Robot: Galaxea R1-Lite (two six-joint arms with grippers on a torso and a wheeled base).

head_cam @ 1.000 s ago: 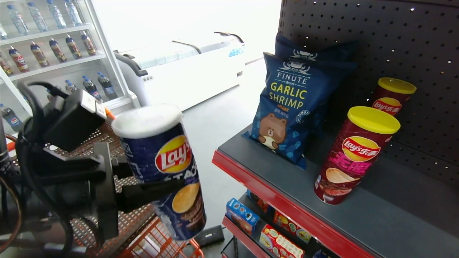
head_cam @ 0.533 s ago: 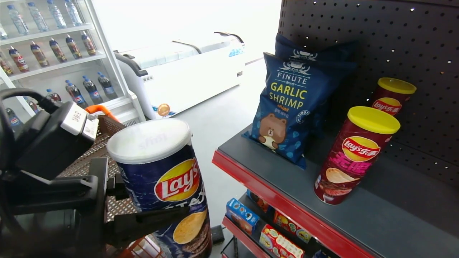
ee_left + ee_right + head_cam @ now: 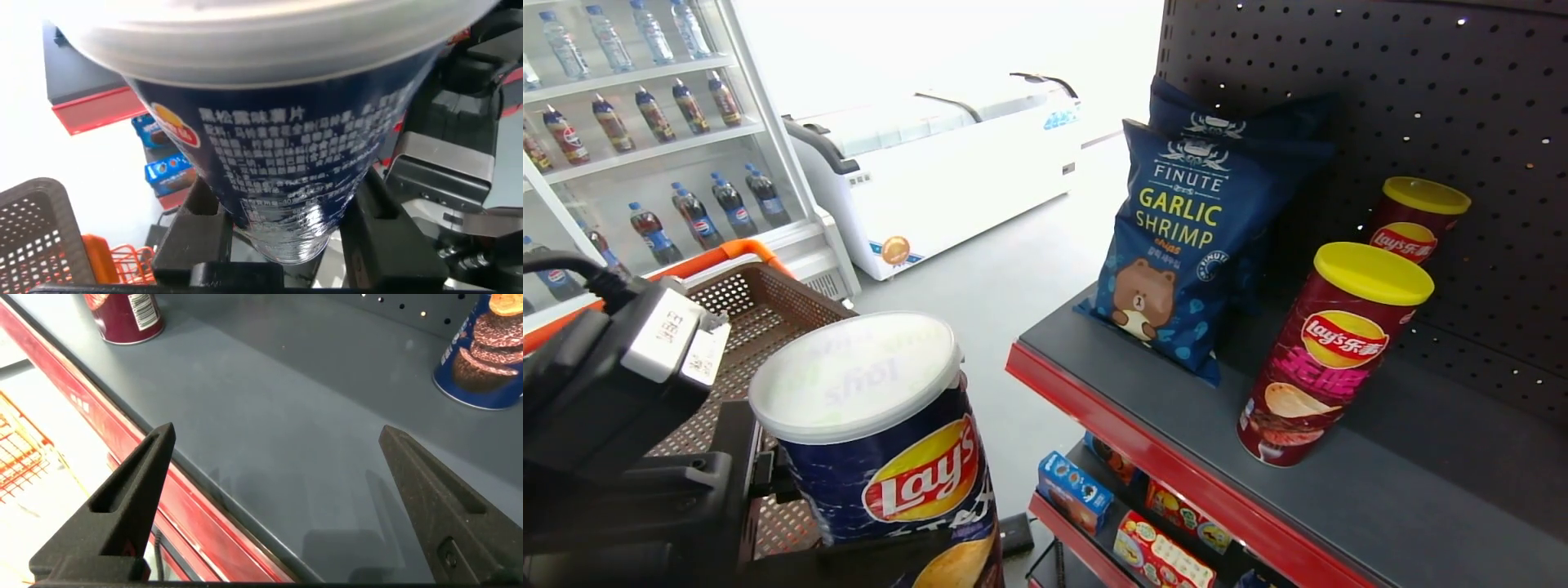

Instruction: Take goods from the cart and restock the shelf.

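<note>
- Left gripper [image 3: 282, 233] pinches a blue can [image 3: 882, 441] at the head view's lower left, the cart [image 3: 768, 298] behind it.
- Right gripper [image 3: 278, 498] hangs spread wide over the shelf [image 3: 286, 433].

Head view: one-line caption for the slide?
Left pincer holds a blue chip can beside the shelf carrying two red cans.

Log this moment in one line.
left gripper: shut on blue chip can | right gripper: open above shelf | can off shelf
</note>
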